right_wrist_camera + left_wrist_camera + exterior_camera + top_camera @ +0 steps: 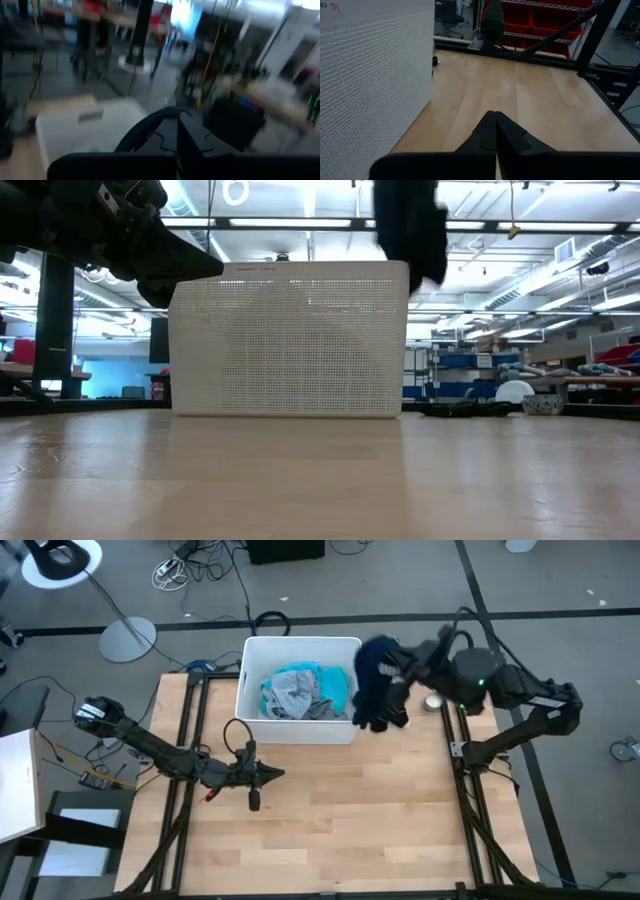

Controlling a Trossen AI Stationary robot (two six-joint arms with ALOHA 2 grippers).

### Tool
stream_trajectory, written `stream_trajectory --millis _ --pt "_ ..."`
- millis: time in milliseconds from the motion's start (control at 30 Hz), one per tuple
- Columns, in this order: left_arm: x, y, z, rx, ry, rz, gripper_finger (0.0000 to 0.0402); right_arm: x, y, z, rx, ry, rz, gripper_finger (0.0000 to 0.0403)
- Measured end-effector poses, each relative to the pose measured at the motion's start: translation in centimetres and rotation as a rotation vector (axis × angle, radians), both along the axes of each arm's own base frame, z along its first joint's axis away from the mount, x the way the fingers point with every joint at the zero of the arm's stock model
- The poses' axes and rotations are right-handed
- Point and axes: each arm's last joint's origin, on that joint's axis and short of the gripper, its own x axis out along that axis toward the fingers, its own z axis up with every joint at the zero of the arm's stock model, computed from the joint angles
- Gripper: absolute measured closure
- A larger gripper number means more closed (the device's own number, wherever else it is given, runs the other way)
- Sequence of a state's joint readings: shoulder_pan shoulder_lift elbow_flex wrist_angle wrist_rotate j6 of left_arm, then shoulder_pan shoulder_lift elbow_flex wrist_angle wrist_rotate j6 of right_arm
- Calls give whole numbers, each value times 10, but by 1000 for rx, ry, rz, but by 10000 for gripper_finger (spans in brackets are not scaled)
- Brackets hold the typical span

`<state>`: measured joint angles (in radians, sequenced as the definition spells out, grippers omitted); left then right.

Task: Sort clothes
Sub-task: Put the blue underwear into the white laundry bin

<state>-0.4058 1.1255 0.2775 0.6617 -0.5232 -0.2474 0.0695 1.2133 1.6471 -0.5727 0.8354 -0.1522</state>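
Right gripper [398,668] is lifting the dark navy cloth garment [378,685].
Its fingers are pinching it beside the white plastic bin [300,644]; left gripper [272,775] is resting clenched.

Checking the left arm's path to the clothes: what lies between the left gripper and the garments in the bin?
In the high view, bare wooden table, then the white bin's near wall, separate the shut left gripper from the grey shirt and teal shirt inside.

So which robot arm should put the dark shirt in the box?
The right one, probably. Its tool is already shut on the dark navy garment, hanging beside the white bin. The left tool is shut, holds nothing, over bare table.
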Motion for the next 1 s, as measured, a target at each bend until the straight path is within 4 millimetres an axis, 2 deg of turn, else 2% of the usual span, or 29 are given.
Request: stream_trajectory --millis 100,233,400,533,600,700,800,1000 --pt "0 0 0 1 0 0 400 23 -4 18 -115 -54 24 403" --pt "0 0 0 1 0 2 400 60 -14 23 -221 -90 85 403" --pt "0 0 0 2 0 2 400 102 -38 11 -260 -31 74 402" --pt "0 0 0 3 1 1 400 124 -59 -3 -206 -7 26 402" --pt "0 0 0 4 2 1 400 132 -69 -9 -158 -22 21 402" --pt "0 0 0 4 2 1 400 142 -84 -25 -20 -41 135 401" --pt "0 0 0 4 2 1 400 152 -98 -48 181 -17 233 397" --pt "0 0 0 4 2 0 400 162 -126 -100 533 147 240 363"
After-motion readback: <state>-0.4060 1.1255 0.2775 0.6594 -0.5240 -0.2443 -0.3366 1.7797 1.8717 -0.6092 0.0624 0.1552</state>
